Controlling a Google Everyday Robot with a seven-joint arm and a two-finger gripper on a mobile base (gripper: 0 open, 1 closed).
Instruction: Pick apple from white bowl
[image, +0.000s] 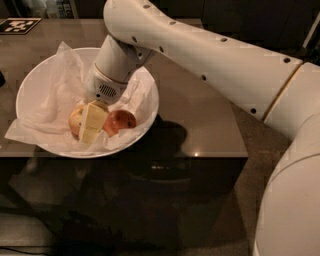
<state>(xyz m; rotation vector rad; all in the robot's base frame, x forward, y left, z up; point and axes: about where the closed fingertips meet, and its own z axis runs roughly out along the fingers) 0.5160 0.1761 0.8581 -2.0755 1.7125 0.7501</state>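
The white bowl, lined with crumpled white paper, stands on the table at the left. Two apples lie at its near side. The yellow-orange apple is half hidden behind my gripper, and its sticker does not show. The redder apple lies just right of the gripper. The gripper reaches down into the bowl from the white arm. Its cream end sits between the two apples, against the yellow-orange one.
The bowl stands near the front edge of a brown glossy table. A black-and-white marker tag lies at the far left corner. The arm's thick white links span the right half of the view, above the table's right edge.
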